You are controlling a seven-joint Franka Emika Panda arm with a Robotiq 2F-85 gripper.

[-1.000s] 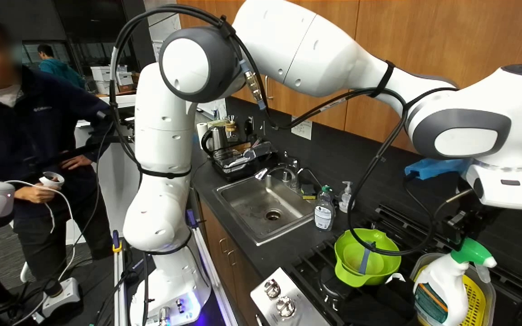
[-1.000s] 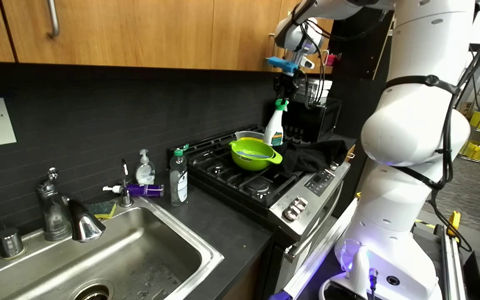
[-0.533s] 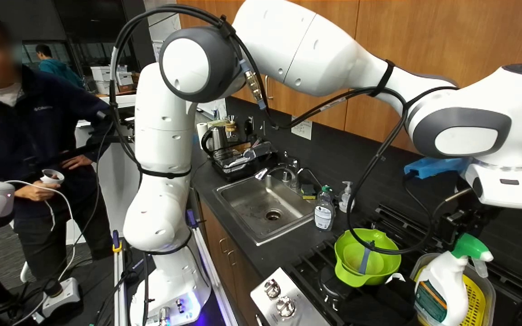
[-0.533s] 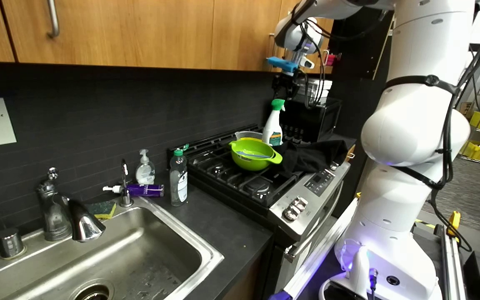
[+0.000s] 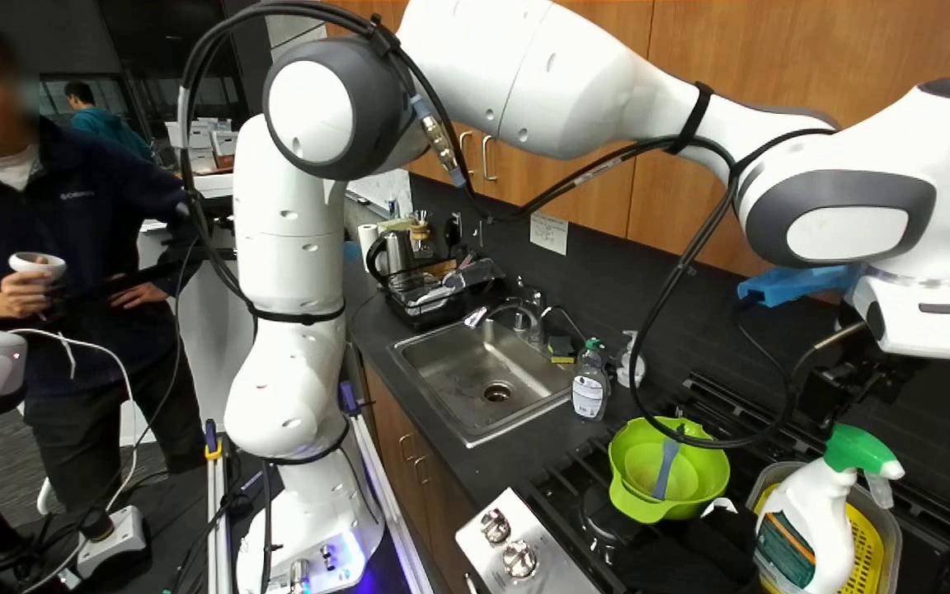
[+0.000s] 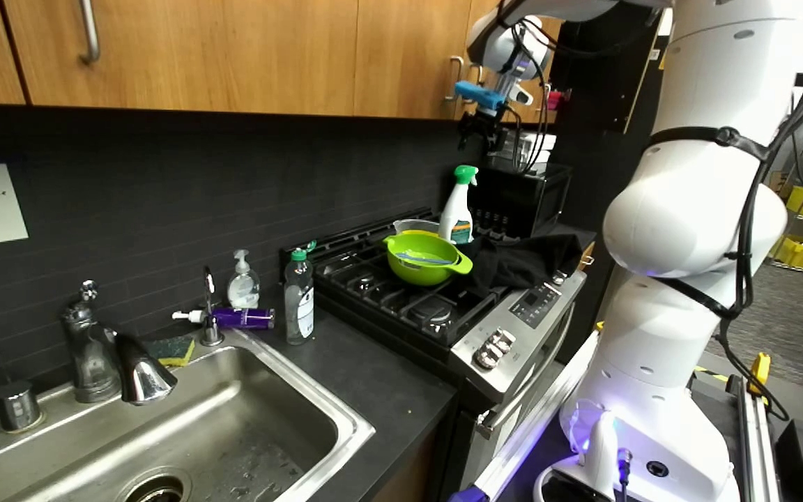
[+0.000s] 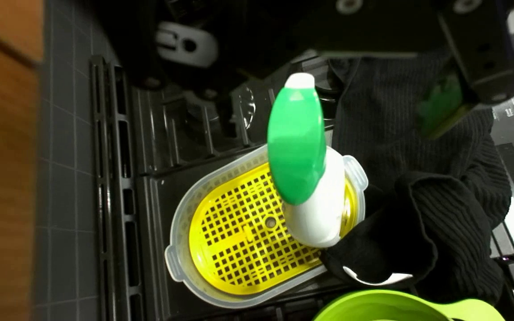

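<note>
A white spray bottle [image 7: 317,220] with a green trigger head [image 7: 296,142] stands, slightly tilted, at one end of a yellow perforated basket [image 7: 248,249] set inside a clear plastic container [image 7: 179,232]. Just above the head, apart from it in an exterior view [image 6: 456,209], is my gripper [image 6: 477,143]. In the wrist view its fingers are spread wide either side of the green head, the right finger pad [image 7: 440,104] reflecting green, and nothing is gripped. The bottle also shows in an exterior view beside the green bowl [image 5: 648,503].
Black cloth [image 7: 453,214] lies against the container on the stove [image 6: 373,279]. A blue-handled utensil [image 5: 666,469] rests in the bowl. Wooden cabinets [image 6: 269,56] hang above. The sink [image 5: 483,388], a dish soap bottle [image 5: 590,388] and a microwave [image 6: 555,195] are nearby.
One second ago my gripper was shut on the bottle's green head. It has since opened, letting the bottle tip slightly, and has risen clear of it.
</note>
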